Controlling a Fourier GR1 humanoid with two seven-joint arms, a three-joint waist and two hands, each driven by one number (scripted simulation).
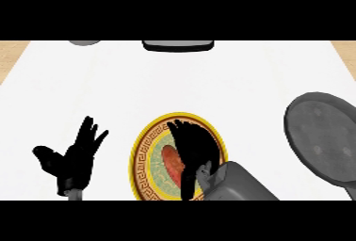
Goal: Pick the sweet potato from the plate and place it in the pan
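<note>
Head view: my right hand (189,143) reaches over the plate (143,153), fingers extended above the sweet potato (170,160), not grasping it. My left hand (71,157) rests relaxed at left. The pan (323,139) sits apart, right.

White counter, plate and pan
The counter (139,84) carries a gold-rimmed plate (142,155) near its front and a grey pan (323,136) well apart at right.

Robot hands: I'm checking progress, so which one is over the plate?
The right robot hand, over the gold-rimmed plate and sweet potato; the left robot hand rests open beside it.
</note>
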